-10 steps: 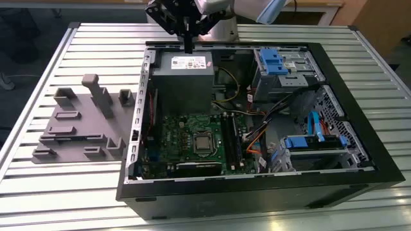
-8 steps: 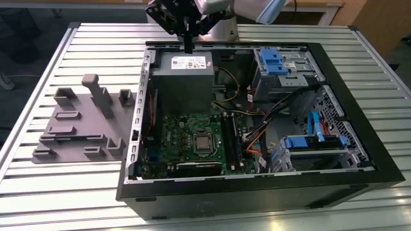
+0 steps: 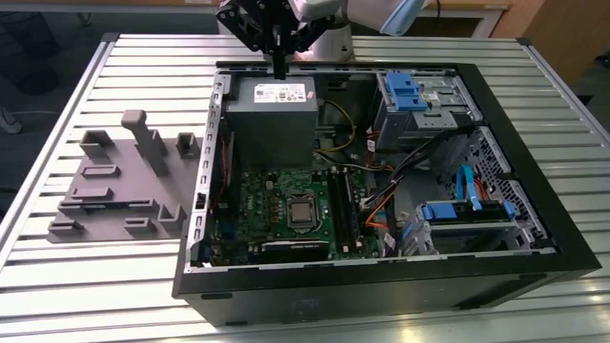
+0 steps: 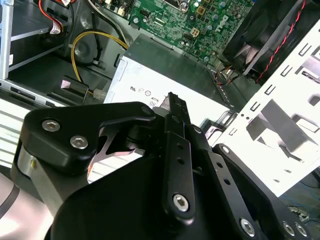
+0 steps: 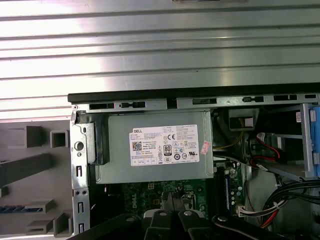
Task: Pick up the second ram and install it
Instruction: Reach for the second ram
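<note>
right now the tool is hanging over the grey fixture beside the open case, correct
No. The tool hangs over the silver power supply inside the open case, not over the grey fixture, which does sit beside the case. The exterior view shows it.

arm point(image 3: 362, 11): pale grey-white tube | joint cap point(image 3: 401, 16): light blue, rounded | gripper point(image 3: 279, 70): matte black, angular bars linked at pivots, slim tip | screws point(image 4: 181, 202): silver hex-socket heads, seen in the second wrist view
</note>
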Tool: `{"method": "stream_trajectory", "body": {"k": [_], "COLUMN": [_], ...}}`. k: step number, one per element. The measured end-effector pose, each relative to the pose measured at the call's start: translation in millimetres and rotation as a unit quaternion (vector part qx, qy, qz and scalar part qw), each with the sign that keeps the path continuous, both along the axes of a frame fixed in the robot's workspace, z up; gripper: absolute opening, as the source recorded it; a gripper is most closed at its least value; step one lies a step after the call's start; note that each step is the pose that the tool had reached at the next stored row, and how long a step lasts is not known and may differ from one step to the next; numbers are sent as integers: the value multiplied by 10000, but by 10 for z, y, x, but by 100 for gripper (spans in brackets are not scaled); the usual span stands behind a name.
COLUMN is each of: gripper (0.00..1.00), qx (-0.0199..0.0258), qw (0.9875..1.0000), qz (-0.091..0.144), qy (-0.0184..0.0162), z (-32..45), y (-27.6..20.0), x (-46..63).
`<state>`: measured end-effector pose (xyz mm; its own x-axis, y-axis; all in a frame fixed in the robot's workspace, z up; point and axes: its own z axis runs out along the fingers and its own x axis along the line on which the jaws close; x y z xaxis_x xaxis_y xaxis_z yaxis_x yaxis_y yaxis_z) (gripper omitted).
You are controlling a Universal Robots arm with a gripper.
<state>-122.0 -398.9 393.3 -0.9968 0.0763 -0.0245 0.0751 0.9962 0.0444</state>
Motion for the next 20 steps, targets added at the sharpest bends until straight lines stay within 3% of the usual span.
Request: {"method": "stream_trajectory", "body": {"k": [16,20], "gripper": [11,11], "qx": [0,0], "qw": [10000,10000], "qz": [0,0], "qy": [0,0], "z": [0,0], "y": [0,0], "x": [0,-63]}}
